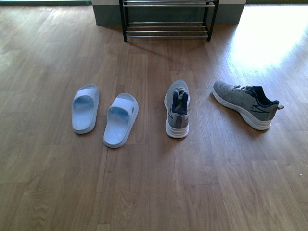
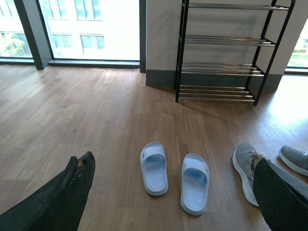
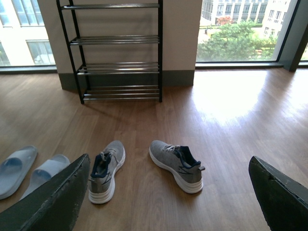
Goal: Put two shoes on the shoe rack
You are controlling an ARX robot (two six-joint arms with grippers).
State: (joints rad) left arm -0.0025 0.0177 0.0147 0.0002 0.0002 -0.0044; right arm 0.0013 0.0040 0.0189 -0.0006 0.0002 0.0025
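Two grey sneakers with navy lining lie on the wood floor: one near the middle with its heel toward me, the other to its right, turned sideways. Left of them sit two pale blue slides, one further left than the other. The shoe rack with black frame and silvery rods stands at the far wall, its shelves bare. Neither arm shows in the front view. My left gripper hangs open above the slides. My right gripper is open above the sneakers.
A grey baseboard and white wall run behind the rack. Large windows flank the wall on both sides. A bright patch of sunlight falls on the floor at the right. Open wood floor lies between the shoes and the rack.
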